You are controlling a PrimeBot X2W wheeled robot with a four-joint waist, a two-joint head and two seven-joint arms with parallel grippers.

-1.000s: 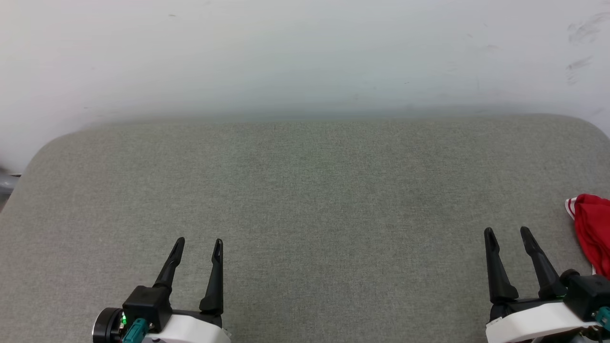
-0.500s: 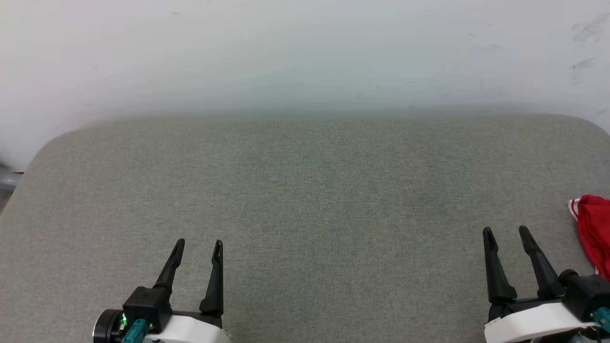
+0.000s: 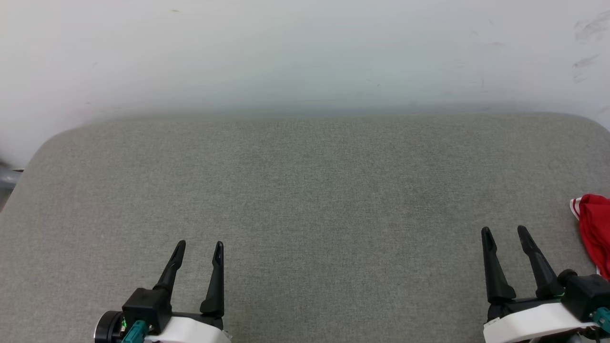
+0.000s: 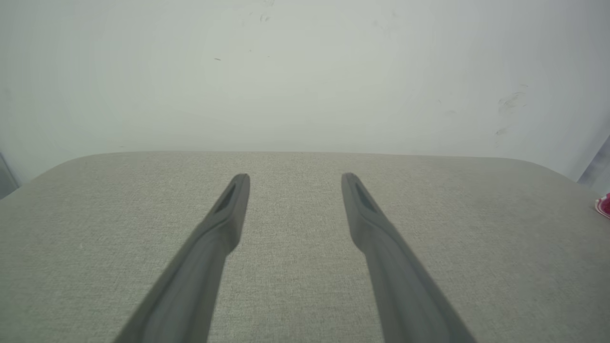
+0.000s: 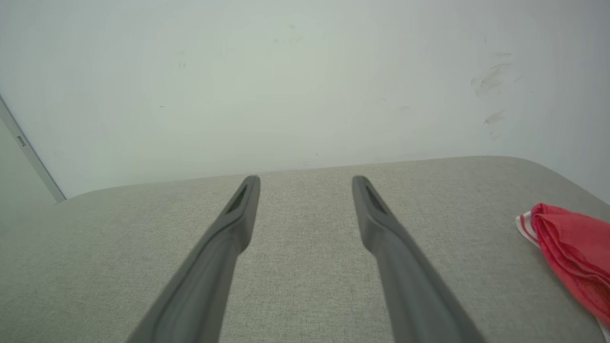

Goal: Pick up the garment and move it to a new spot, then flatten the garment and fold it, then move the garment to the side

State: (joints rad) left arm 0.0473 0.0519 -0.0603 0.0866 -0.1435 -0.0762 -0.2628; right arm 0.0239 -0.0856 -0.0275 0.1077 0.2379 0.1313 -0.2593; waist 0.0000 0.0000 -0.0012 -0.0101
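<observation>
The left claw (image 3: 199,244) and right claw (image 3: 504,230) hover spread and empty above the grey counter (image 3: 305,190). The red garment (image 3: 595,228) lies bunched near the counter's right end, where a shallow pinch might drag it off.

My left gripper (image 3: 199,244), lower left, and right gripper (image 3: 504,230), lower right: long black tapered fingers (image 3: 169,267), white wrist shells (image 3: 190,332), teal connectors (image 3: 136,330).
</observation>
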